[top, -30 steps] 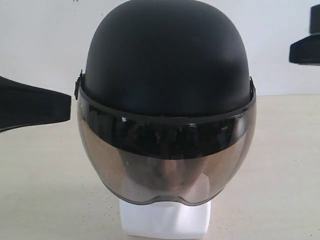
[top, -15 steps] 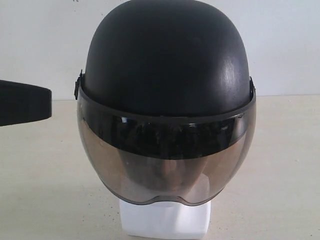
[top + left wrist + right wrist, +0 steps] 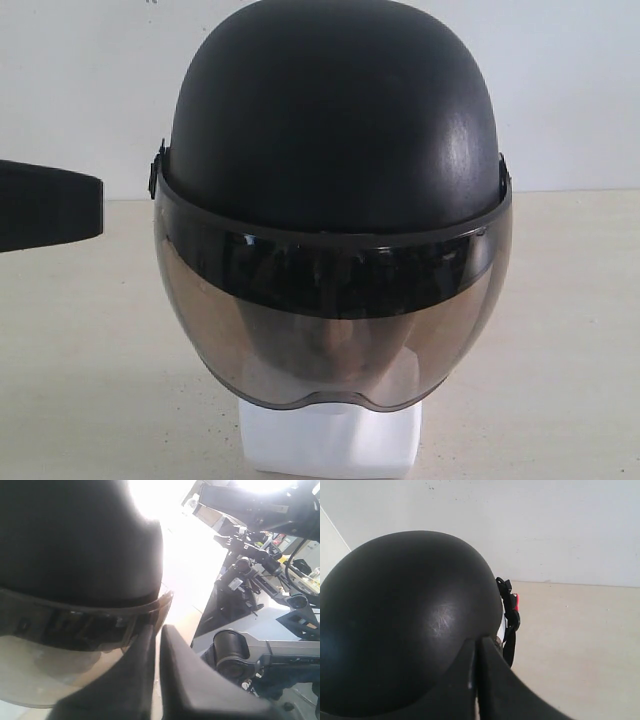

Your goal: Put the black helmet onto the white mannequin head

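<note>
The black helmet sits upright on the white mannequin head in the middle of the beige table. Its crown is up and its opening down. Its front-to-back axis runs straight toward the exterior camera, so the lowered smoky visor faces that view. A face shows dimly through the tint, and only the blocky neck base is bare below it. At that view's left edge a black slab of the left arm hangs well clear of the shell; the right arm is out of frame. The left wrist view shows the left gripper beside the visor's side edge, its fingers nearly pressed together on nothing. Only the right wrist view shows the helmet's rear, with a dangling black strap and red clip. There the right gripper is pinched closed and empty before the shell; contact cannot be told.
</note>
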Robot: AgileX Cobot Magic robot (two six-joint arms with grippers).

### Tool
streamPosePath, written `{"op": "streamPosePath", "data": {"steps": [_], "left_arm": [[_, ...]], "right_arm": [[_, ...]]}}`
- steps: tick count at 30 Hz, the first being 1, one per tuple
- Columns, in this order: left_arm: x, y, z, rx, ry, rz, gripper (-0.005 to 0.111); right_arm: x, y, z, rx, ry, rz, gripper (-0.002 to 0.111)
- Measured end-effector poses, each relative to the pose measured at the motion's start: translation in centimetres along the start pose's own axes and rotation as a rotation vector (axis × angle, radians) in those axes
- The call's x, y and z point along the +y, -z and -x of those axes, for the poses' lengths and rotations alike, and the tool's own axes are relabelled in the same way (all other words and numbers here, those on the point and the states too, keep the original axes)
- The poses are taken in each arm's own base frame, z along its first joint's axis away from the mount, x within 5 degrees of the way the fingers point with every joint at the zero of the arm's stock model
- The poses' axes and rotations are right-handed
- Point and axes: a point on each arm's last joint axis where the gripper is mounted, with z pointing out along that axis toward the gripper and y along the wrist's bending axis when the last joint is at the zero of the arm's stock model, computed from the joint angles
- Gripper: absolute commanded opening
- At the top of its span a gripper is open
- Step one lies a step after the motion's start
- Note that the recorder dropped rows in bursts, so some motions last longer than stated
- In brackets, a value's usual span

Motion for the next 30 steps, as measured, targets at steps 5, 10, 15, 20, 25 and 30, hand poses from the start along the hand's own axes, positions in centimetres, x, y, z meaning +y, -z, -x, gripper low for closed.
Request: {"op": "streamPosePath", "data": {"steps": [5,10,15,20,25,30], "left_arm": [[0.0,0.0,0.0,-0.001,-0.002,0.000,0.004],[-1.5,0.6,-0.1,-0.024,-0.077,0.001,0.004],[-4.8,2.0,-0.7,-0.078,-0.203,0.000,0.004],[-7.6,3.2,-1.6,-0.121,-0.299,-0.004,0.004],[-9.4,4.1,-2.2,-0.189,-0.383,0.034,0.004],[-9.6,4.8,-1.7,-0.297,-0.418,0.134,0.004]], "right_arm": [[0.0,0.0,0.0,0.000,0.000,0.000,0.000],[0.0,0.0,0.0,0.000,0.002,-0.001,0.000],[0.0,0.0,0.0,0.000,0.002,-0.001,0.000],[0.0,0.0,0.0,0.002,0.002,-0.001,0.000],[0.0,0.0,0.0,0.002,0.002,-0.001,0.000],[0.0,0.0,0.0,0.002,0.002,-0.001,0.000]]}}
